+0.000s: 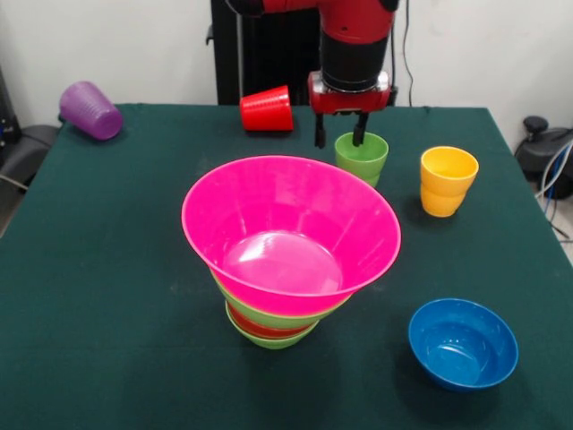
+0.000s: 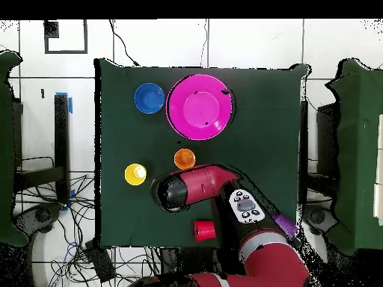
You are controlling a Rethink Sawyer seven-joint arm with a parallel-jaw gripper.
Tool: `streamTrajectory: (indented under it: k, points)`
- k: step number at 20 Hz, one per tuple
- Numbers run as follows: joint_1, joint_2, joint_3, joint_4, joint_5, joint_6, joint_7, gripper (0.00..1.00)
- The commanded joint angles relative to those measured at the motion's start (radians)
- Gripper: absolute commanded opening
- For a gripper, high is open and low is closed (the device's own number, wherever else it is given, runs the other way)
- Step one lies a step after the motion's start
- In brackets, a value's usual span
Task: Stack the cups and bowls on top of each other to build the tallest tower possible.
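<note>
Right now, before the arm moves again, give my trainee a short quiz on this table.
1. True or false: the blue bowl is part of the stack.
2. Which cup is the open gripper hanging right above? A) purple B) green C) yellow
3. Fill in: the top bowl of the stack is ____.

Key:
1. False. The blue bowl stands alone on the table, apart from the stack.
2. B, the green cup.
3. Pink: the pink bowl sits on top, widest of all.
</note>
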Motion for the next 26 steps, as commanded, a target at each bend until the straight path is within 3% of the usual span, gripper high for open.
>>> streamTrajectory:
  k: [1,7,18,19,26]
  points:
    - [0.031,0.097,-0.01,-0.071,-0.088,-0.097,0.028,1.0]
    - [0.048,0.119,-0.021,-0.11,-0.084,-0.088,0.026,1.0]
    - [0.01,0.103,0.014,-0.05,-0.056,-0.105,0.02,1.0]
    - [0.003,0.104,0.02,-0.045,-0.048,-0.107,0.022,0.0]
    - [-0.026,0.039,0.063,-0.017,-0.021,-0.029,-0.021,0.0]
